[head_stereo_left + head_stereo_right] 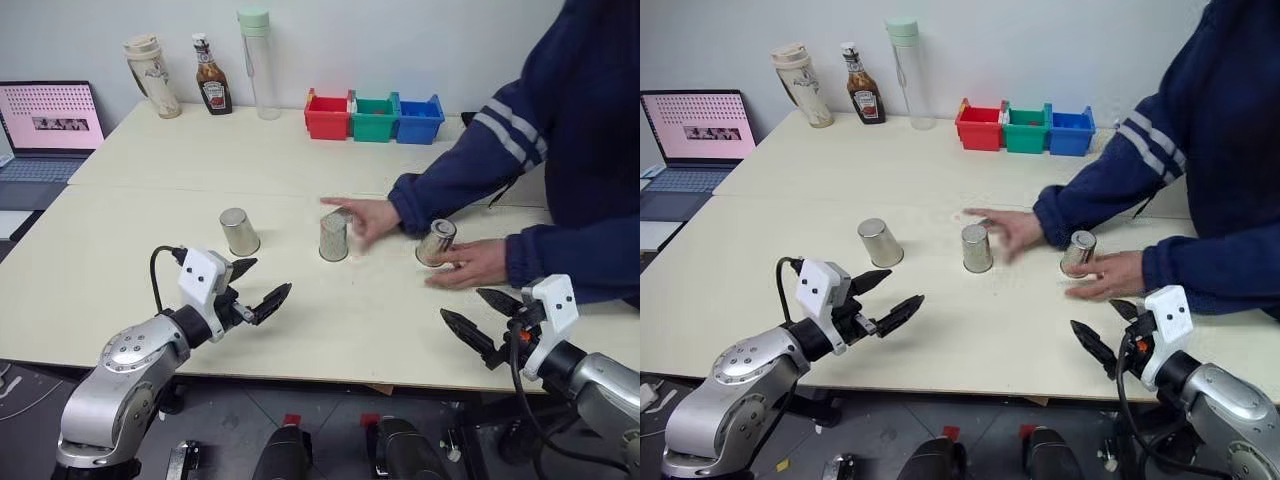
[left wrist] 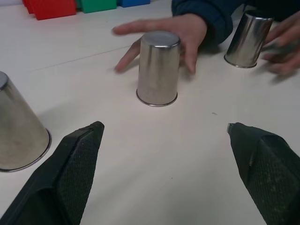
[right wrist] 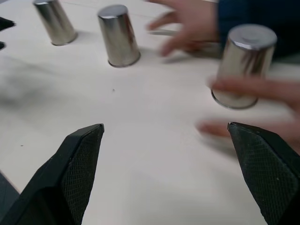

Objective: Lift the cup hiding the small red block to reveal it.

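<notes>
The surface (image 1: 300, 150) carries three inverted silver cups in a row: left cup (image 1: 239, 231), middle cup (image 1: 333, 237), right cup (image 1: 436, 242). A person's hands (image 1: 468, 264) rest at the middle and right cups, obstructing access. Far side: laptop (image 1: 50, 125), red bin (image 1: 327, 115), green bin (image 1: 374, 118), blue bin (image 1: 418, 119), green-capped bottle (image 1: 259, 62), ketchup bottle (image 1: 212, 77); label unreadable. Left gripper (image 1: 258, 285) and right gripper (image 1: 480, 318): fingers released, empty, near edge.

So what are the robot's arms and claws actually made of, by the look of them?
Each arm is rounded silver-grey metal ending in a white boxy wrist block. The left gripper and right gripper each have two black, pointed fingers with textured inner pads. A black cable loops over each wrist.
</notes>
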`<state>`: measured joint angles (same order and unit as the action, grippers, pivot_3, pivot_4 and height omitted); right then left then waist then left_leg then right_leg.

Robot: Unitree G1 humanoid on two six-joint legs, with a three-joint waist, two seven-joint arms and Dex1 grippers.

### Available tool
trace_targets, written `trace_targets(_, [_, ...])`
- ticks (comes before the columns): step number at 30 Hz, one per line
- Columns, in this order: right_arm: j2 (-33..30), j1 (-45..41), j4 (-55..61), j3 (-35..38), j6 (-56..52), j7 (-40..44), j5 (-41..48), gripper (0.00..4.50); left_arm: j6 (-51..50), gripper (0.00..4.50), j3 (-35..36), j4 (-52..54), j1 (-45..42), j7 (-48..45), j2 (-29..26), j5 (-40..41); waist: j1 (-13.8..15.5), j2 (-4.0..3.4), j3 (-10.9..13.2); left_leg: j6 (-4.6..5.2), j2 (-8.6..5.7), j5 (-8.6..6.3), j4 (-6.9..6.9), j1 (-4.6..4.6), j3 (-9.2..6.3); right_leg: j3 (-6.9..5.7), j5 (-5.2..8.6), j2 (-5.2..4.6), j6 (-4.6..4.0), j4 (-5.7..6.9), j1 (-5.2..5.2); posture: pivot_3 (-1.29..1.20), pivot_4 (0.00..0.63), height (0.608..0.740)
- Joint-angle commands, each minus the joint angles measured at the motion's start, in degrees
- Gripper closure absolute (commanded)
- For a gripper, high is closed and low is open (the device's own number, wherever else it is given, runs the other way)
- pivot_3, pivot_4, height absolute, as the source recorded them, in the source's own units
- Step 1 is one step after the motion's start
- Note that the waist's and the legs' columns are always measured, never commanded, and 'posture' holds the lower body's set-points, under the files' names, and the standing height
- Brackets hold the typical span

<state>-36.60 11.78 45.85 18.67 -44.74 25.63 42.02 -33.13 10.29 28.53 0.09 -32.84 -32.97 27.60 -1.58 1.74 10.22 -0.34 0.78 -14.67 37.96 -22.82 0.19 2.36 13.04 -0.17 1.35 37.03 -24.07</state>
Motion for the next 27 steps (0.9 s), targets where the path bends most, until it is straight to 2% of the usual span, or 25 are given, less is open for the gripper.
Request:
trace_targets(1, [-3.8,-1.3,0.5,-2.0,6.5,7.1,-3.2,0.02,2.1,0.0,-0.1,-0.3,-2.2,-0.2,0.0,-0.7,0.0,0.01,0.0,0.0,-0.01,0.0,0.0,0.0,0.01,-0.01,0.0,0.01,0.0,0.0,0.0,0.0,0.15,0.74])
trace_targets(6, [-5.3,-1.8,-2.8,-5.1,14.2,12.7,-8.2,0.02,5.5,0.0,-4.4,-4.9,-7.4,0.6,3.0,-3.9,0.2,0.04,0.0,0.0,-0.07,0.0,-0.01,-0.02,-0.02,-0.04,0.0,0.04,0.01,-0.02,0.02,0.0,0.15,0.74])
trace_targets(9, [-6.3,-2.3,-3.4,-7.9,17.2,15.1,-11.0,0.02,8.9,0.0,-9.5,-11.1,-12.0,1.0,6.3,-7.7,0.5,0.04,0.0,0.0,-0.12,0.0,0.0,-0.01,0.04,-0.04,-0.03,0.02,0.06,0.0,0.02,0.0,0.15,0.74])
trace_targets(17, [-3.9,-1.9,-4.0,-8.5,16.3,12.2,-12.1,0.02,18.5,0.0,-17.4,-28.0,-21.1,3.2,15.3,-16.4,0.8,0.09,-0.1,0.01,-0.11,0.0,0.04,-0.02,0.13,-0.02,-0.3,0.07,0.49,-0.01,0.02,0.0,0.15,0.74])
trace_targets(27, [-2.6,1.6,-1.0,-6.5,15.5,9.9,-12.9,0.02,32.3,0.0,-19.6,-49.8,-33.1,9.3,22.9,-25.5,1.5,0.1,-0.1,0.01,-0.15,0.0,0.08,-0.05,0.18,0.03,-0.37,0.09,0.61,-0.01,0.02,0.0,0.15,0.74])
